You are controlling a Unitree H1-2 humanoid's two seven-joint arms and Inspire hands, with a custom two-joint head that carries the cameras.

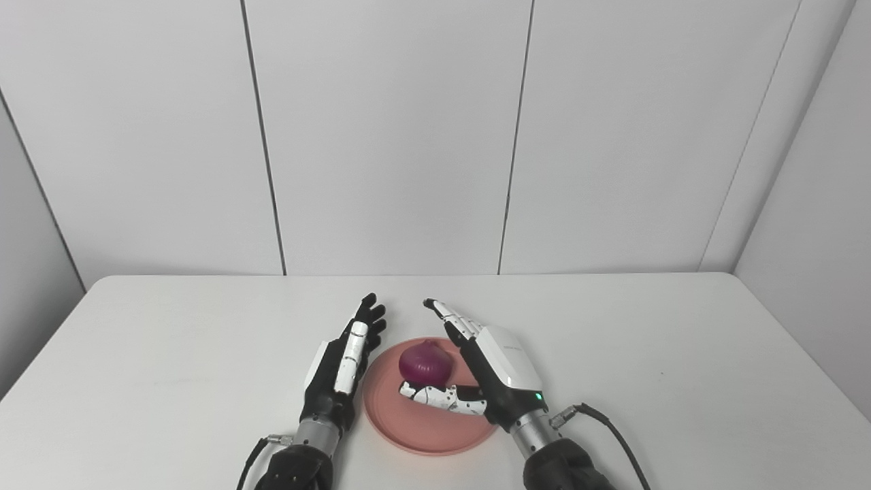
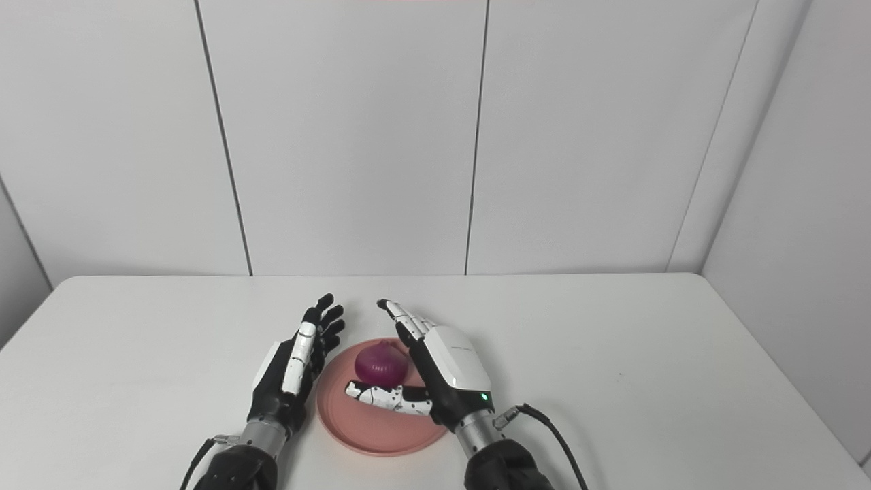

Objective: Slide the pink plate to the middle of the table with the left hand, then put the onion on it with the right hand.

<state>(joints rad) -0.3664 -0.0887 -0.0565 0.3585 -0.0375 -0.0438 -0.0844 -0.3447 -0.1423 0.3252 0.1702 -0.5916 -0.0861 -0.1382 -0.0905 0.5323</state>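
A pink plate (image 1: 408,429) lies on the white table near the front, about midway across. A purple-red onion (image 1: 425,363) sits on the plate's far part. My right hand (image 1: 486,371) is open just right of the onion, fingers stretched past it and thumb lying across the plate in front of it; I cannot tell if it touches the onion. My left hand (image 1: 347,364) is open, fingers straight, held above the table beside the plate's left rim. The same scene shows in the right eye view, with the onion (image 2: 382,365) on the plate (image 2: 367,429).
The white table (image 1: 680,354) reaches to a grey panelled wall at the back. A black cable (image 1: 612,425) trails from my right wrist over the table at the front right.
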